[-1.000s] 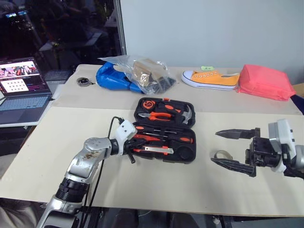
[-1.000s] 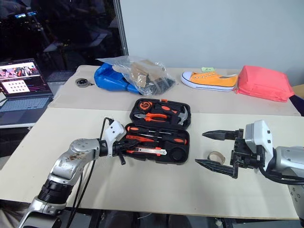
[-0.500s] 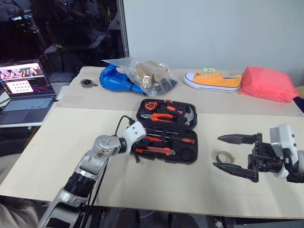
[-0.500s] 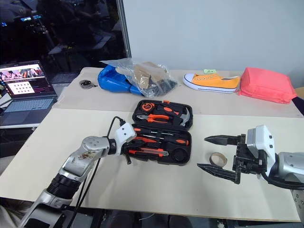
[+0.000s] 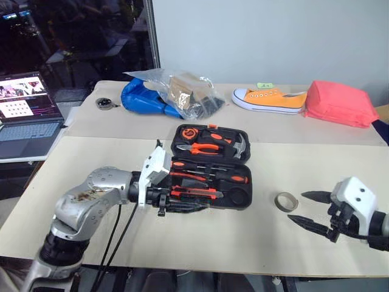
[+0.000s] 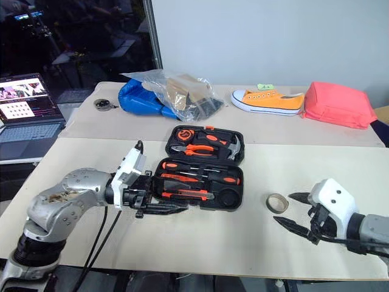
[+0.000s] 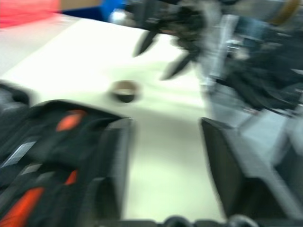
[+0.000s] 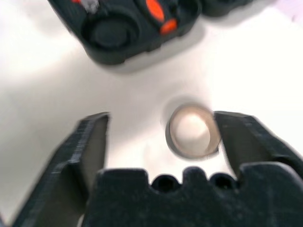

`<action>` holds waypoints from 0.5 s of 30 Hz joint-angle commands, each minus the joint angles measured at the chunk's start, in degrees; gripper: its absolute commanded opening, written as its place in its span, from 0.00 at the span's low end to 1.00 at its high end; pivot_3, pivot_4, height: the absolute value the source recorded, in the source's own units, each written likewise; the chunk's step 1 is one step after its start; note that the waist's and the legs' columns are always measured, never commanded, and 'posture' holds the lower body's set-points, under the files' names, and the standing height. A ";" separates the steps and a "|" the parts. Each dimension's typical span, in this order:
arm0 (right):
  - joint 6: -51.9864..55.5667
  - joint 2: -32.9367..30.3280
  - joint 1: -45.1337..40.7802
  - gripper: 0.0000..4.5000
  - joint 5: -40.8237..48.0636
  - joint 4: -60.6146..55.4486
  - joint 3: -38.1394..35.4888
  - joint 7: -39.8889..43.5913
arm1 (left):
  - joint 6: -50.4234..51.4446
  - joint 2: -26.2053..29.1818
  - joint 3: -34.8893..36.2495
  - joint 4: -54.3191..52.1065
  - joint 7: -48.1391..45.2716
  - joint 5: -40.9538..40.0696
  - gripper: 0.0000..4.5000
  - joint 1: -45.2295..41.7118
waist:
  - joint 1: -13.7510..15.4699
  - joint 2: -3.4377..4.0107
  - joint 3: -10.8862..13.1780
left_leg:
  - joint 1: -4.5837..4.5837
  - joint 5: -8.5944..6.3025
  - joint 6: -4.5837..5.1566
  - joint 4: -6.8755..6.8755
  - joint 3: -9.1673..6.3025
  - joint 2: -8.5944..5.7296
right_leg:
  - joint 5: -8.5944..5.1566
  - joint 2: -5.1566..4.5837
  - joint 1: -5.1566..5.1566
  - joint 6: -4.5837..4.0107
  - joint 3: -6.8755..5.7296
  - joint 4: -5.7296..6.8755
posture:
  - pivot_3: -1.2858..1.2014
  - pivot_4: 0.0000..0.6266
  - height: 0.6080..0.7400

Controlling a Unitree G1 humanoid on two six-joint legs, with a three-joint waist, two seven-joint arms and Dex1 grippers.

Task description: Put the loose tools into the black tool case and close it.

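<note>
The black tool case (image 5: 242,201) lies open in the middle of the table. Its near half holds two orange-and-black screwdrivers (image 5: 209,176) and the utility knife (image 5: 196,193). My left gripper (image 5: 185,204) hovers at the case's front left edge, pointing right. It is open with nothing between its fingers (image 7: 113,165). The tan tape roll (image 5: 284,201) lies flat on the table to the right of the case. My right gripper (image 5: 309,209) is low beside it, open. In the right wrist view the tape roll (image 8: 193,131) sits between the spread fingers (image 8: 90,146), untouched.
Pliers (image 5: 205,148) and a hammer (image 5: 238,146) fill the case's far half. At the back lie a blue boxing glove with a clear plastic bag (image 5: 167,97), an orange shoe (image 5: 267,99) and a pink pouch (image 5: 337,103). A laptop (image 5: 27,118) stands far left.
My left gripper has opened and pulled up from the case. My right gripper has sunk towards the table by the tape roll, its fingers somewhat closer together.
</note>
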 commanded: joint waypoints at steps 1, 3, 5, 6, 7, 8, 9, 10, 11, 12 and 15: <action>4.58 -1.80 -3.31 0.53 0.35 -0.20 4.01 -0.92 | 1.78 1.88 -0.64 -2.21 0.66 -1.31 0.98 -2.64 | 0.03 -0.09 0.05 | -0.01 0.02 0.03 0.00 0.00 -0.01 | 0.04 0.00 -0.01 -0.02 0.00 -0.02 | 0.52 0.24 1.00; 5.34 -2.82 -5.02 0.53 -0.52 0.48 6.70 -0.82 | 2.15 2.27 -1.49 -3.37 1.91 -0.77 0.98 -3.35 | -0.02 -0.12 0.07 | 0.00 0.03 0.04 0.00 0.00 0.00 | 0.05 0.03 -0.01 -0.03 0.00 -0.02 | 0.52 0.24 1.00; 5.70 -3.27 -6.79 0.53 -1.35 1.08 8.84 -1.01 | 2.34 2.70 -1.98 -4.41 3.09 -0.47 0.98 -3.71 | -0.10 -0.13 0.08 | -0.04 0.03 0.04 0.00 0.03 0.00 | 0.05 0.06 -0.08 -0.03 0.04 -0.04 | 0.52 0.24 1.00; 6.16 -3.37 -7.91 0.53 -1.73 1.91 9.83 -1.44 | 2.46 2.73 -2.24 -4.75 3.74 -0.35 0.98 -3.89 | -0.07 -0.10 0.06 | -0.06 0.02 0.04 -0.01 0.03 0.00 | 0.05 0.08 -0.09 -0.03 0.05 -0.04 | 0.52 0.24 1.00; 6.05 -3.44 -9.31 0.53 -2.86 3.08 11.52 -2.08 | 2.51 2.92 -2.24 -5.04 4.15 -0.41 0.98 -3.76 | -0.05 -0.06 0.04 | -0.12 0.02 0.04 -0.01 0.02 0.00 | 0.04 0.10 -0.13 -0.04 0.04 -0.06 | 0.52 0.24 1.00; 5.67 -3.40 -10.78 0.53 -4.26 4.24 13.50 -2.67 | 2.41 3.24 -2.05 -5.28 4.38 -0.50 0.98 -3.36 | -0.05 -0.07 0.05 | -0.13 0.02 0.04 -0.02 0.02 0.02 | 0.04 0.14 -0.14 -0.05 0.03 -0.06 | 0.52 0.24 1.00; 5.27 -3.32 -12.15 0.53 -5.44 5.54 15.19 -3.04 | 2.37 3.37 -2.04 -5.39 4.69 -0.57 0.98 -3.13 | -0.08 -0.12 0.08 | -0.14 0.02 0.04 -0.05 0.01 0.01 | 0.04 0.14 -0.15 -0.05 0.03 -0.07 | 0.52 0.24 1.00; 4.90 -3.27 -13.08 0.53 -6.25 6.51 16.25 -3.08 | 2.37 3.39 -2.16 -5.42 5.01 -0.65 0.98 -3.11 | -0.08 -0.13 0.08 | -0.14 0.02 0.04 -0.07 0.01 0.02 | 0.04 0.16 -0.15 -0.05 0.03 -0.09 | 0.52 0.24 1.00; 4.72 -3.00 -14.70 0.53 -7.40 8.11 17.93 -3.51 | 2.05 3.40 -2.34 -5.38 5.28 -0.42 0.98 -2.90 | 0.02 -0.13 0.09 | -0.13 0.02 0.04 -0.09 0.01 0.01 | 0.04 0.15 -0.15 -0.06 0.04 -0.10 | 0.52 0.24 1.00; 4.65 -2.68 -16.37 0.53 -8.55 9.82 19.61 -3.92 | 1.82 3.37 -2.47 -5.42 5.59 -0.31 0.98 -2.70 | 0.08 -0.13 0.09 | -0.14 0.02 0.04 -0.10 0.02 0.00 | 0.04 0.12 -0.17 -0.06 0.04 -0.10 | 0.52 0.24 1.00; 5.45 -2.26 -20.33 0.47 -10.01 13.91 23.26 -3.54 | 0.66 3.54 -3.04 -5.57 6.23 0.69 0.99 -2.41 | 0.14 -0.13 0.09 | -0.13 0.02 0.04 -0.11 0.04 0.00 | 0.04 0.12 -0.18 -0.06 0.04 -0.10 | 0.52 0.24 1.00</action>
